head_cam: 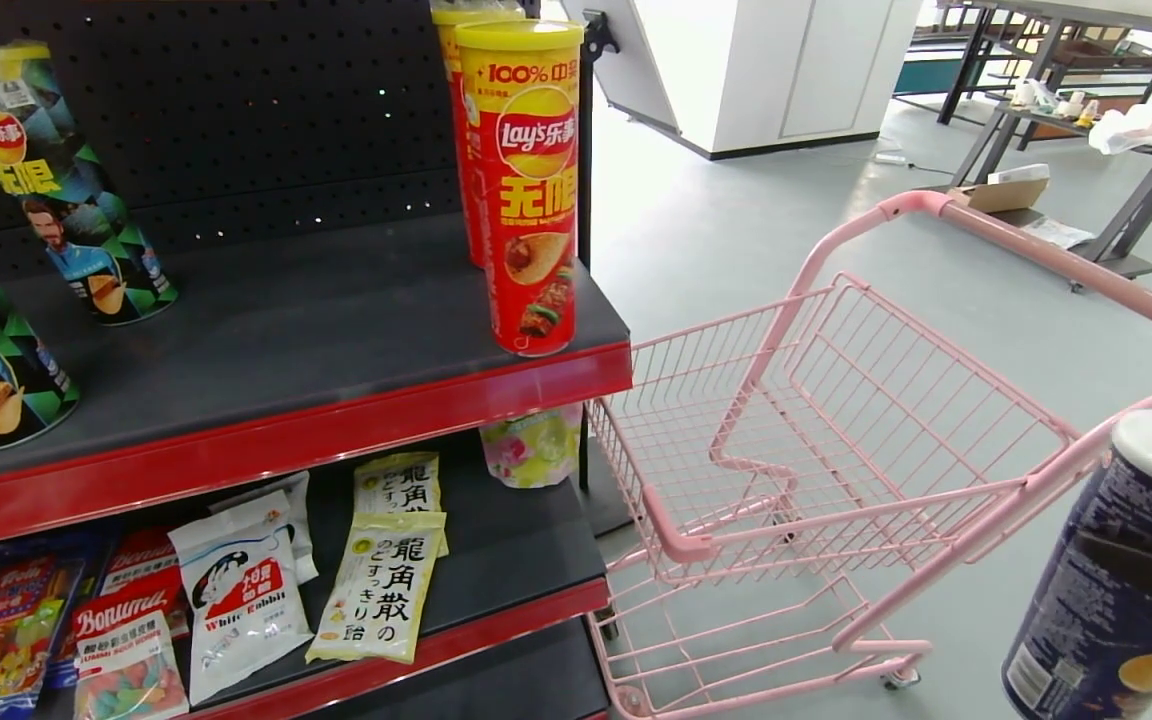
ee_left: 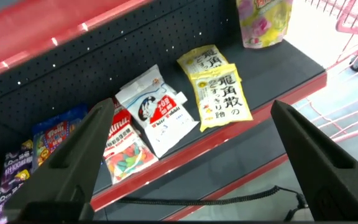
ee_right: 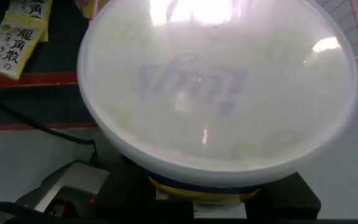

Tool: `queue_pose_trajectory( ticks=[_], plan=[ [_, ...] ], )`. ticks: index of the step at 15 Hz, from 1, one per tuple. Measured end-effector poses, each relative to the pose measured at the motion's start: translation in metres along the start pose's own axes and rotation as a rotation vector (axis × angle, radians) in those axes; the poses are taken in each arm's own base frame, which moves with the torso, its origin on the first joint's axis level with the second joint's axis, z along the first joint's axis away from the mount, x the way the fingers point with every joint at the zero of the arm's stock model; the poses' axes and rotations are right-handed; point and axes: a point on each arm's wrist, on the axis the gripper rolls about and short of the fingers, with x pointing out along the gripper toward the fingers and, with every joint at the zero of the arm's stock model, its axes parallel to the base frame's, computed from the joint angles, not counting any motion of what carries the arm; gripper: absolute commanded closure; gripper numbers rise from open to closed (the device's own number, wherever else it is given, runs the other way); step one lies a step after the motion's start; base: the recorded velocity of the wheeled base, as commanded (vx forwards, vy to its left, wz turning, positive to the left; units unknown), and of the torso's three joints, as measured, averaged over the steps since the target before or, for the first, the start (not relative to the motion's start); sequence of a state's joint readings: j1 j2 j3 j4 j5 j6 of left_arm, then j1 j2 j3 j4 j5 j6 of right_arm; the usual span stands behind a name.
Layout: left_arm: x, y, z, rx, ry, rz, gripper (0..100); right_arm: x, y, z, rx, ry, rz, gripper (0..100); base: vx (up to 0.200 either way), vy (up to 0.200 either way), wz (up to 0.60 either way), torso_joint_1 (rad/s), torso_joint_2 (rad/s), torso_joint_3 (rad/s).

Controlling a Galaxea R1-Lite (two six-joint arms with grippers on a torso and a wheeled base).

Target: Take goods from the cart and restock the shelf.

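A dark blue chip can with a white lid point(head_cam: 1106, 580) hangs tilted at the lower right, beside the pink cart's point(head_cam: 836, 420) handle, and my right gripper point(head_cam: 1151, 570) is shut on it. In the right wrist view the can's lid point(ee_right: 216, 93) looms close above that gripper point(ee_right: 207, 196). The cart's basket holds nothing. On the upper shelf board point(head_cam: 316, 300) stand two red chip cans point(head_cam: 526, 190) at the right end and two green-and-black cans point(head_cam: 76, 200) at the left. My left gripper point(ee_left: 191, 109) hangs open in front of the lower shelf point(ee_left: 272, 68), holding nothing.
The lower shelf carries flat candy bags: white ones point(head_cam: 241, 590), yellow sachets point(head_cam: 381, 585) and a green pouch point(head_cam: 536, 450). Bare board lies between the two can groups on the upper shelf. Grey floor, a white cabinet and metal tables point(head_cam: 1086, 110) are behind the cart.
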State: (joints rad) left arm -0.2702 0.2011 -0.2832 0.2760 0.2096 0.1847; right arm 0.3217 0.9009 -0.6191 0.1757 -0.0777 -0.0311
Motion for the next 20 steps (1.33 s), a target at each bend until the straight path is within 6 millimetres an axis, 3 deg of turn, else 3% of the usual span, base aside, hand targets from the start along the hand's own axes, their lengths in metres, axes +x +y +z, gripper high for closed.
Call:
queue_pose_trajectory(
  ticks=[3, 9, 20],
  plan=[
    [0.004, 0.002, 0.019, 0.002, 0.014, -0.050, 0, -0.012, -0.001, -0.006, -0.022, -0.034, -0.020, 100, 0.000, 0.000, 0.00, 0.000, 0.00, 0.000],
    [0.013, 0.001, 0.028, 0.018, 0.059, -0.076, 0, -0.021, -0.003, -0.010, -0.021, -0.064, -0.036, 100, 0.000, 0.000, 0.00, 0.086, -0.24, -0.151],
    [0.041, -0.001, 0.050, 0.049, 0.079, -0.076, 0, -0.010, -0.005, 0.010, -0.019, -0.054, -0.050, 100, 0.000, 0.000, 0.00, 0.195, -0.48, -0.287]
  ],
)
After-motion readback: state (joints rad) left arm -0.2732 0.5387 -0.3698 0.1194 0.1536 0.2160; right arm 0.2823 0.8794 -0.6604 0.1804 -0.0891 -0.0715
